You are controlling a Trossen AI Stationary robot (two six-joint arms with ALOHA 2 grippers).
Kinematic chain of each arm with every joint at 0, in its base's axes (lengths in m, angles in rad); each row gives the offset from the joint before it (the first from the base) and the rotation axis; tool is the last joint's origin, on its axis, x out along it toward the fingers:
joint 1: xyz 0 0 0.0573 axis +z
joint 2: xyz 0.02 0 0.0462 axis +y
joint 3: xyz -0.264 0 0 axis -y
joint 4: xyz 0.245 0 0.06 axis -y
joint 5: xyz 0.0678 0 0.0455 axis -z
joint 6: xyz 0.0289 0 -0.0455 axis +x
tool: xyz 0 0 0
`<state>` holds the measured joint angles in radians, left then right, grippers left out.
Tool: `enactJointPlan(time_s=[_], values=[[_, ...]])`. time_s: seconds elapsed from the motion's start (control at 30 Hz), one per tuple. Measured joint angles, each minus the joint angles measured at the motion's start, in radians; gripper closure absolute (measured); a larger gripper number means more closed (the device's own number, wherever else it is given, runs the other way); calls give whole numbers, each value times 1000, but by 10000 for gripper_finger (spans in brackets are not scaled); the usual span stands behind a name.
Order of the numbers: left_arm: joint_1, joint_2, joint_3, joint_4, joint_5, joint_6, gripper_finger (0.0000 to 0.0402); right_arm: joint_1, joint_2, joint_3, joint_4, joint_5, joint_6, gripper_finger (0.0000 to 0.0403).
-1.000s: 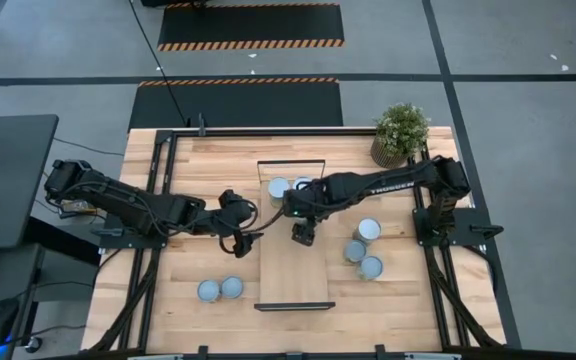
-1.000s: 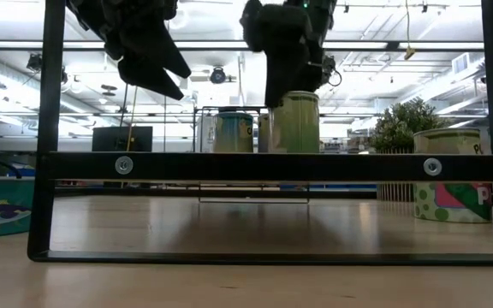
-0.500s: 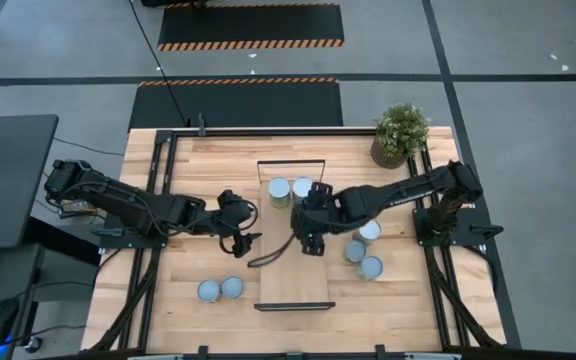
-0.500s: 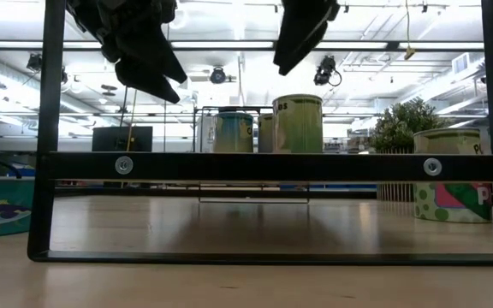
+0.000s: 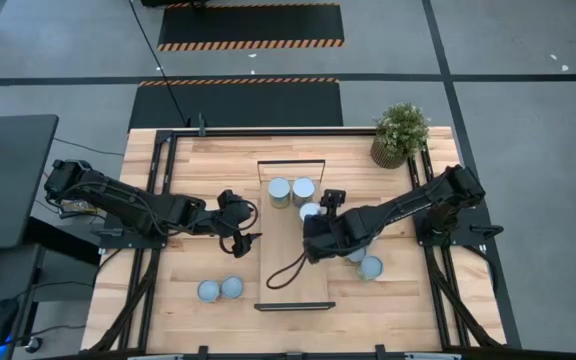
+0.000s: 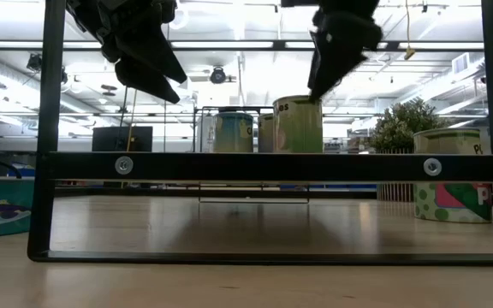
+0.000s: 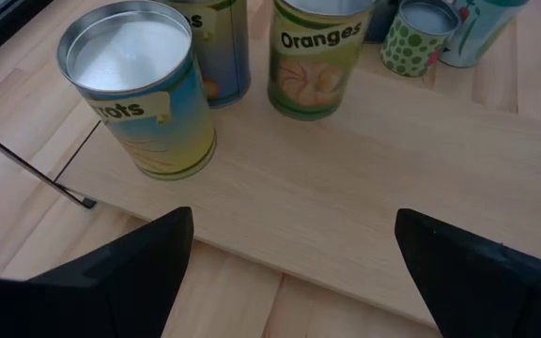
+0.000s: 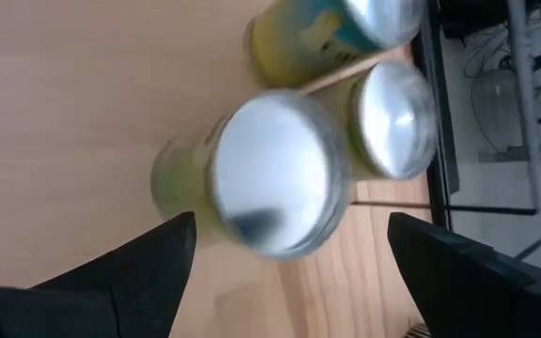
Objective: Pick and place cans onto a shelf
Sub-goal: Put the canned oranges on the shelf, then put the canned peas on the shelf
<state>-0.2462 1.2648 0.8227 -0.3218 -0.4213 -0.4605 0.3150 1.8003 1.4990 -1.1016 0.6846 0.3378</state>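
The shelf (image 5: 293, 255) lies lengthwise in the middle of the table (image 5: 188, 160), and everything here is placed against it. Three cans (image 5: 290, 190) stand on the shelf's far end, two side by side and a third (image 5: 310, 211) just nearer along the board; in the low view they rise above the shelf's black end frame (image 6: 272, 166). The right gripper (image 5: 318, 240) hangs over the shelf's right half, just near of that third can, with its fingers (image 8: 125, 272) spread wide and nothing between them; its wrist view looks down on a can's pale top (image 8: 270, 183) framed by the two fingers, which do not touch it. The left gripper (image 5: 240, 228) hovers just off the shelf's left edge, also spread wide and empty, its fingers (image 7: 120, 268) apart above the board's edge, facing the cans marked Oranges (image 7: 319, 52) and carrots (image 7: 144, 84). Two more cans (image 5: 220, 289) sit on the table left of the shelf's near end, and others (image 5: 371, 267) stand right of the shelf, partly hidden by the right arm. A potted plant (image 5: 400, 132) stands beyond the shelf's far right corner.
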Motion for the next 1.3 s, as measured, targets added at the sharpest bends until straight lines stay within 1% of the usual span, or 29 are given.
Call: enactJointPlan(time_s=[0.17,0.33,0.43,0.53,0.67,0.77,0.9,0.97,1.13,1.3], values=[[0,0,0,-1,0,0,26,-2,0,-57,3,9,0,44],[0,0,0,-1,0,1,26,-12,0,-106,14,81,-10,44],[0,0,0,-3,0,0,26,-26,0,-123,54,96,-38,44],[0,0,0,-3,0,0,26,-37,0,-133,111,100,-69,44],[0,0,0,-6,1,-1,26,-46,0,-134,132,84,-85,44],[0,0,0,-6,16,-2,26,-47,0,-133,106,82,-79,44],[0,0,0,-11,19,-1,26,-31,-6,-115,21,64,-32,44],[0,0,0,-15,19,-2,26,-22,-21,-111,-18,37,-3,44],[0,-1,0,-17,19,-1,26,-18,-87,-122,-33,-131,83,48],[0,-1,0,-21,22,-1,26,-26,-173,-215,-30,-253,194,48]])
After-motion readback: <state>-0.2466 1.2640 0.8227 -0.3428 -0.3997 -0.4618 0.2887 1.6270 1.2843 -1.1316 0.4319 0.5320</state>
